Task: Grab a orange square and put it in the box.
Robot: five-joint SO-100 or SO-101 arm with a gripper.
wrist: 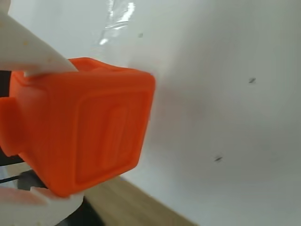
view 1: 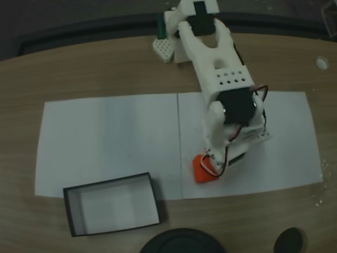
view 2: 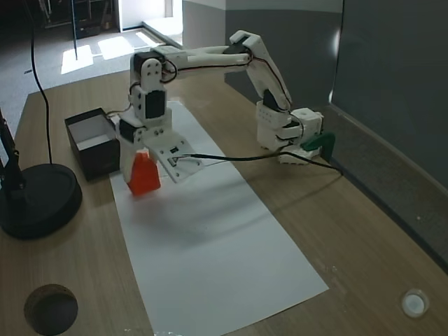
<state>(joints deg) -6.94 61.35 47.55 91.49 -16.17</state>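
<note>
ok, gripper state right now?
Gripper: closed on the orange square, down at the white paper.

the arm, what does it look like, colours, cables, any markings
The arm is white printed plastic with black servo motors at the joints. One segment near the wrist has rows of small round holes. Thin red and black cables loop along it. A green part sits at its base. The jaws are white too. No markings are legible.
</note>
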